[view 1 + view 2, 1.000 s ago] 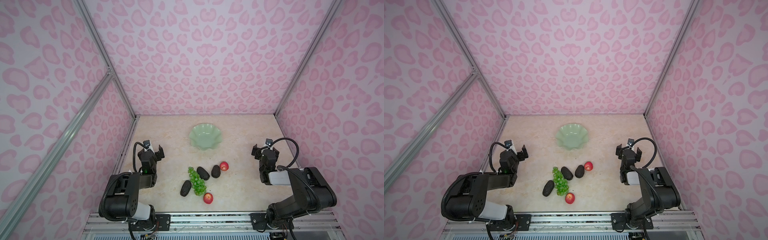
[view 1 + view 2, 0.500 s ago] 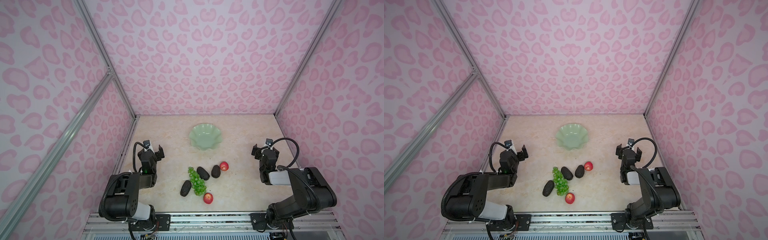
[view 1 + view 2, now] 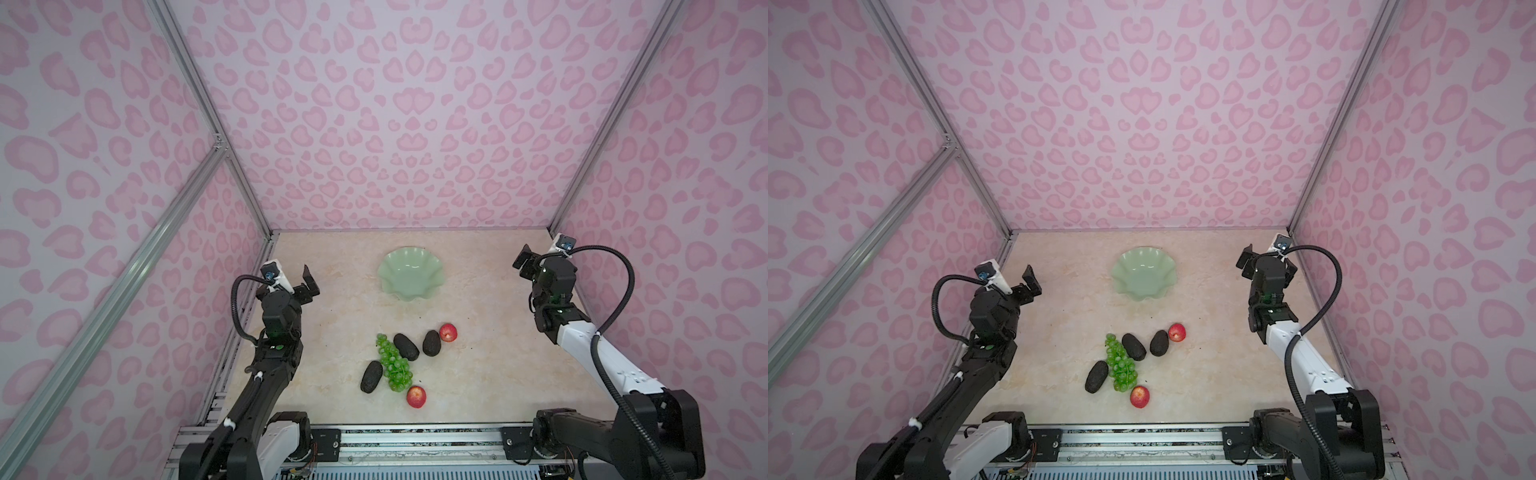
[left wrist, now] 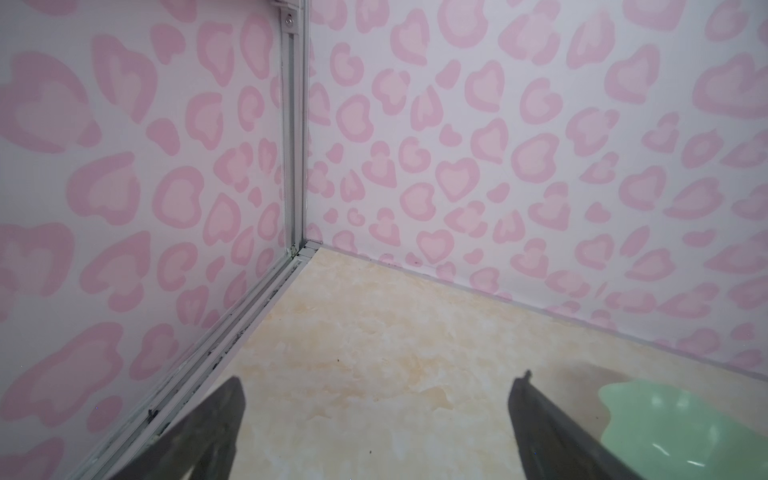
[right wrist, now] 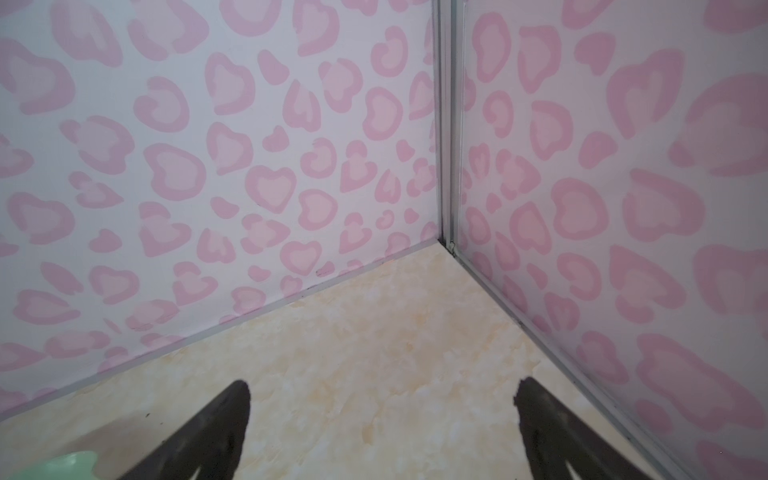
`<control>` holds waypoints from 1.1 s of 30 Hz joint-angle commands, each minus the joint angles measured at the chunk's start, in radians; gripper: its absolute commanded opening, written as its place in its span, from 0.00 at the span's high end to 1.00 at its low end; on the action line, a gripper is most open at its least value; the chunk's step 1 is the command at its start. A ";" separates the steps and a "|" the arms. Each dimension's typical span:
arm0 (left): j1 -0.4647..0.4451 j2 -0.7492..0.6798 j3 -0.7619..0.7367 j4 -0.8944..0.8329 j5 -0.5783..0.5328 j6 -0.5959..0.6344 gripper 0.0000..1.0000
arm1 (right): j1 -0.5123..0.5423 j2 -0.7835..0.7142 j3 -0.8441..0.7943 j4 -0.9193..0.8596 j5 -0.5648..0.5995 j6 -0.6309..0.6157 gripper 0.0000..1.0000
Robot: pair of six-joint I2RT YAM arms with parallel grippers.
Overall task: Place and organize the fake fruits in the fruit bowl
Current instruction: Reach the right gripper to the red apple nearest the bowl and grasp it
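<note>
The fruit bowl (image 3: 409, 276) stands on the desk (image 3: 478, 374). The fake fruits lie outside it, on its robot-facing side: grapes (image 3: 392, 368) between one avocado (image 3: 371, 376) and a second avocado (image 3: 406, 346), with a third avocado (image 3: 431, 343) just beside the farther apple. The nearer apple lies beside the grapes. The left hand (image 4: 378, 395) and right hand (image 5: 382, 390) flank the bowl, both spread wide and holding nothing.

Pink heart-spotted walls (image 3: 395, 124), silver aluminium corner posts (image 4: 295, 124), pale marbled beige floor (image 3: 478, 291), even light
</note>
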 commanded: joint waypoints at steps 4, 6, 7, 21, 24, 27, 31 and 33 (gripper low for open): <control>0.000 -0.225 0.047 -0.503 0.038 -0.141 0.00 | 0.101 -0.036 0.010 -0.448 -0.349 0.182 0.13; 0.000 -0.286 0.023 -0.540 0.031 -0.174 0.01 | 0.215 -0.033 0.017 -0.544 -0.333 0.197 0.14; 0.000 -0.316 0.008 -0.546 0.028 -0.188 0.01 | 0.282 -0.031 0.015 -0.586 -0.308 0.219 0.14; 0.000 -0.374 0.014 -0.587 0.027 -0.188 0.00 | 0.596 0.118 -0.071 -0.505 -0.324 0.531 0.18; 0.000 -0.374 0.014 -0.588 0.038 -0.188 0.00 | 0.599 0.167 -0.053 -0.484 -0.310 0.543 0.20; 0.000 -0.376 0.013 -0.588 0.042 -0.188 0.00 | 0.597 0.215 -0.031 -0.468 -0.291 0.546 0.21; 0.000 -0.375 0.013 -0.590 0.045 -0.188 0.00 | 0.598 0.278 -0.006 -0.452 -0.270 0.552 0.25; 0.000 -0.376 0.016 -0.594 0.045 -0.187 0.00 | 0.598 0.309 0.003 -0.452 -0.257 0.554 0.28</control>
